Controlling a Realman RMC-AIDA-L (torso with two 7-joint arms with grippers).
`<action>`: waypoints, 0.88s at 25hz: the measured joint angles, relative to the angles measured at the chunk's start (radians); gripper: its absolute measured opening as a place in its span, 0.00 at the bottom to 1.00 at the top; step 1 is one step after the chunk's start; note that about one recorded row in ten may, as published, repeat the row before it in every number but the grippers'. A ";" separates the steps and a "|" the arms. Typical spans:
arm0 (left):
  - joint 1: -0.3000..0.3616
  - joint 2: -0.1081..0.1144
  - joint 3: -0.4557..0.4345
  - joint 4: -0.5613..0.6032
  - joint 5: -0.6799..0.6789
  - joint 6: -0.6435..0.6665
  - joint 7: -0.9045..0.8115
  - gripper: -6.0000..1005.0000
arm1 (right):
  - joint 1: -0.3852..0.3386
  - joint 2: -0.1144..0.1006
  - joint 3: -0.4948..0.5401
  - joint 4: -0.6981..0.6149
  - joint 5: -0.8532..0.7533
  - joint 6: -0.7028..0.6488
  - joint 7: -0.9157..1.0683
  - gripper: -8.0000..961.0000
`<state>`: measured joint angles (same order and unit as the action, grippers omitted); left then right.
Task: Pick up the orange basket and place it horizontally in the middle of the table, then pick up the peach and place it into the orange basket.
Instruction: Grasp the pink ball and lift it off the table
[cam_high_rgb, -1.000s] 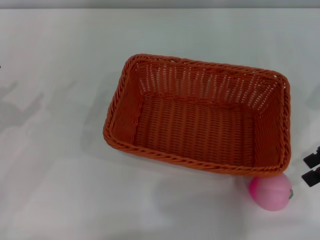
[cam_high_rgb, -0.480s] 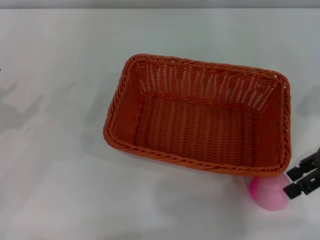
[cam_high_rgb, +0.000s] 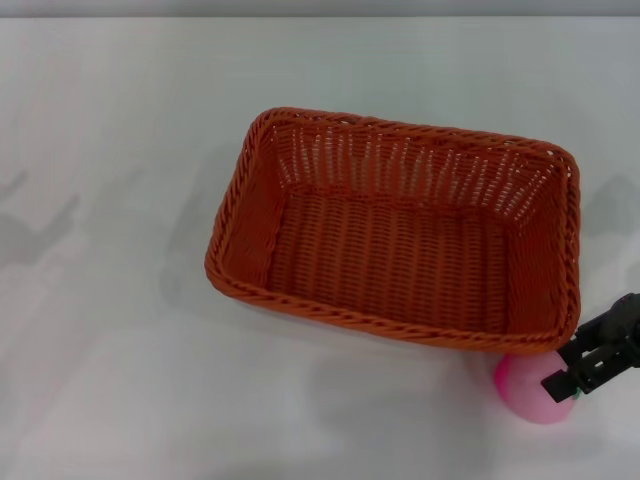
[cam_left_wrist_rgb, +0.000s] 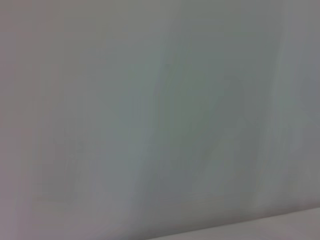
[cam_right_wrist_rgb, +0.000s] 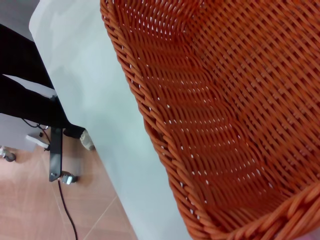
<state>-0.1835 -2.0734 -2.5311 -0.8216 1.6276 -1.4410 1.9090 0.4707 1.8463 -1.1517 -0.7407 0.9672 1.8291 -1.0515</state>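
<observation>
White table (cam_high_rgb: 120, 350): right gripper (cam_high_rgb: 588, 370) at near right edge, jaws parted and overlapping the right side of the peach (cam_high_rgb: 528, 385), grasp not discernible; peach lies just beside the orange basket (cam_high_rgb: 400, 230) near-right corner; left gripper unseen.

A black metal stand leg (cam_right_wrist_rgb: 54, 152) with a small caster (cam_right_wrist_rgb: 65, 177) is standing on what is probably wooden flooring (cam_right_wrist_rgb: 45, 210), a dark cable (cam_right_wrist_rgb: 67, 215) trailing beside it.

The orange basket (cam_high_rgb: 395, 235) shows a ribbed woven pattern on the plain white table (cam_high_rgb: 110, 350). At its five o'clock sits the pink peach (cam_high_rgb: 530, 388), beside a black right gripper (cam_high_rgb: 592, 362).
</observation>
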 joint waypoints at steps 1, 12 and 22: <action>0.000 0.000 0.000 0.001 0.000 0.000 0.003 0.81 | 0.001 0.003 0.000 0.002 -0.002 -0.003 0.001 0.88; 0.008 0.001 0.000 -0.001 0.000 0.000 0.010 0.80 | 0.017 0.030 0.050 0.003 -0.103 -0.030 0.012 0.73; 0.009 0.001 -0.022 -0.003 0.000 0.000 0.010 0.80 | 0.020 0.021 0.061 -0.007 -0.105 -0.013 -0.010 0.42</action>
<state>-0.1748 -2.0723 -2.5534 -0.8250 1.6275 -1.4407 1.9190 0.4907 1.8677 -1.0909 -0.7477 0.8620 1.8158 -1.0618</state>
